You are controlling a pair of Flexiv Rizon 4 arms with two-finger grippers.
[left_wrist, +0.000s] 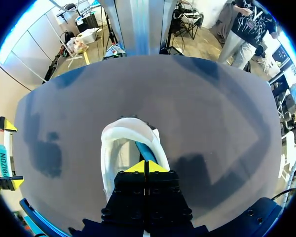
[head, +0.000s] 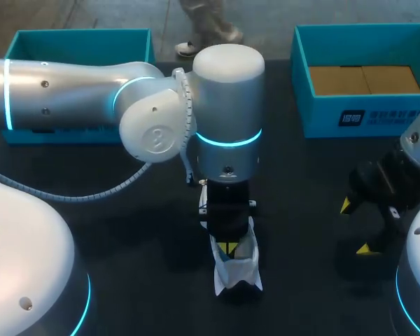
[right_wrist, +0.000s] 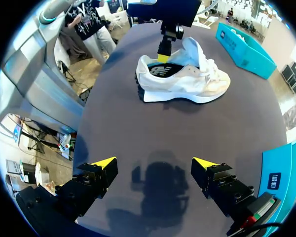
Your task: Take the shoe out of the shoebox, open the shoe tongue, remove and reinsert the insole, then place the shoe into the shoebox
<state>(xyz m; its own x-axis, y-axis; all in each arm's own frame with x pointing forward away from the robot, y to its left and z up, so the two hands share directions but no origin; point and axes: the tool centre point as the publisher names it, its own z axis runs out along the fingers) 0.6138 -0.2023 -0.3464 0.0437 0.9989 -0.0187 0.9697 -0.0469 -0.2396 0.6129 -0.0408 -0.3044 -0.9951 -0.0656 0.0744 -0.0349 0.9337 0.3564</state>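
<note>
From above, the shoe (head: 241, 269) stands on the dark desk (head: 126, 231) near the middle of its near edge, out of both boxes. My left arm reaches in from the left and comes straight down over the shoe, so the left end effector (head: 229, 246) enters the opening from above. The right end effector (head: 355, 227) hangs to the right, well apart from the shoe, its yellow tips spread and holding nothing. That placement probably keeps it clear of the other arm's work. One teal shoebox (head: 77, 38) sits at the far left and another shoebox (head: 378, 115) at the far right. In the left wrist view the two yellow tips are pressed together inside the shoe's opening, just at the blue edge of the insole (left_wrist: 144, 149). I cannot tell whether they pinch it. In the right wrist view the right end effector's fingers stand wide apart over bare desk, with the shoe ahead of them, upright on its sole. The tongue (right_wrist: 193, 49) is pulled up and forward, which leaves the opening free for the left fingers. I judge the insole step to be in hand.
</note>
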